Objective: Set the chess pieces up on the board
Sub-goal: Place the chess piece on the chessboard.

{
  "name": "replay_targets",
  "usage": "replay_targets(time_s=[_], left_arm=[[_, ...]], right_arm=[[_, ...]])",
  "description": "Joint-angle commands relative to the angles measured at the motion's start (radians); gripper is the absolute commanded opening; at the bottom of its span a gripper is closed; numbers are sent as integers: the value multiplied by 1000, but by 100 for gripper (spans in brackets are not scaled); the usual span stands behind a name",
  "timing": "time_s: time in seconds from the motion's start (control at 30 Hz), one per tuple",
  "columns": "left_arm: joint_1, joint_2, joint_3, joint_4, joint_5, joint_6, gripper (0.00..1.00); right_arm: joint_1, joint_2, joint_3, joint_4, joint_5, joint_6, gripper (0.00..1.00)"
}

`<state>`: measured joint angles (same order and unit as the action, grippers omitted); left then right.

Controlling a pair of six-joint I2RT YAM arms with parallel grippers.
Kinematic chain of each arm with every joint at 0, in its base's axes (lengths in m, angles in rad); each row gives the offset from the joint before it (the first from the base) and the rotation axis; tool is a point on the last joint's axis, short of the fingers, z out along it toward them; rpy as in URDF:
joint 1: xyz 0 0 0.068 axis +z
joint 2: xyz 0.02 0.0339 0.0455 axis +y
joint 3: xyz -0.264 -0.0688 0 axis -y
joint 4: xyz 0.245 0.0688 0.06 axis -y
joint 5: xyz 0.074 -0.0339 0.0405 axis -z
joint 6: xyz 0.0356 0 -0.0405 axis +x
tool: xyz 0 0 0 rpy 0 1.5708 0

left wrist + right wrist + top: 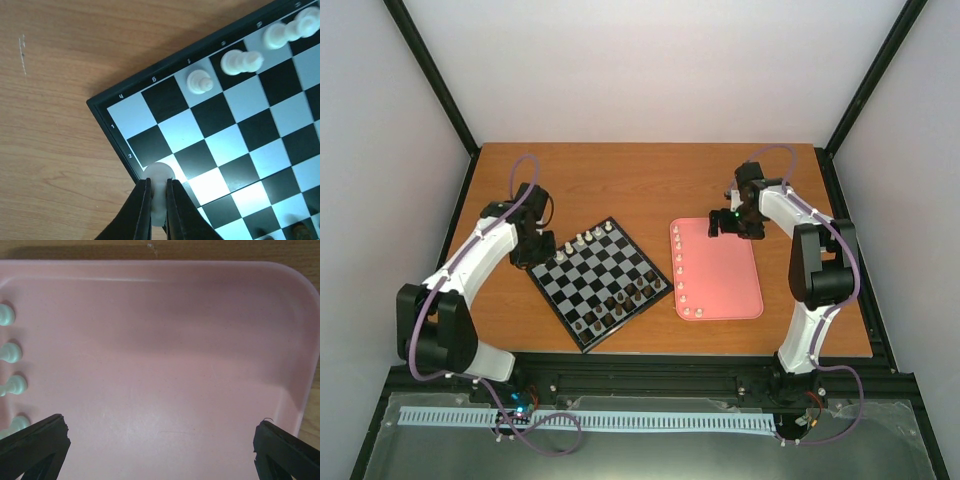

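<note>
Now L gripper [159, 186] pinched shut on white pawn [160, 172], over board's [225, 145] left rim. R gripper [160, 429] jaws wide, empty, over pink tray [165, 340]; pawns [10, 352] left of jaws.

Table [50, 100] around the board is showing wood-grain laminate with a satin finish and one scuff. Board [220, 116] is looking like glossy plastic: silver checks throwing hard glare, rim smooth black. Chess pieces [200, 81] on it are reading as smooth cream plastic with a slight sheen. Pawn [159, 175] at the board's edge is looking milky, half-translucent. Left gripper fingers [136, 212] on it are showing matt black plastic. Tray [165, 365] right of the board is looking like matt pink plastic, finely speckled. Right gripper fingers [37, 440] are showing the same matt black, rough at the tips.
</note>
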<state>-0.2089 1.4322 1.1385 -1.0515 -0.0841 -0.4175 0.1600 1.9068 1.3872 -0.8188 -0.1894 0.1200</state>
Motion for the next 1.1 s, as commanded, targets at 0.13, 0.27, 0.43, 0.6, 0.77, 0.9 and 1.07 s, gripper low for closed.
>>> replay_targets(time_s=[0.13,0.27,0.43,0.6,0.77,0.9,1.07], left_arm=[[49,73,-17,102,39,-7,1],[53,120,-6,134,34,4,1],[60,178,14,156,35,13,1],[67,214,21,175,41,23,1],[70,242,23,188,36,26,1],[71,260,25,195,39,25,1],[71,279,28,201,36,29,1]], right_arm=[[7,16,30,-7,1,-10,100],[7,18,29,-6,3,-8,100],[7,17,27,-9,2,-5,100],[7,15,20,-5,0,-1,100],[7,19,20,-2,1,-2,100],[7,23,21,-3,0,-2,100],[7,29,23,-3,-2,-3,100]])
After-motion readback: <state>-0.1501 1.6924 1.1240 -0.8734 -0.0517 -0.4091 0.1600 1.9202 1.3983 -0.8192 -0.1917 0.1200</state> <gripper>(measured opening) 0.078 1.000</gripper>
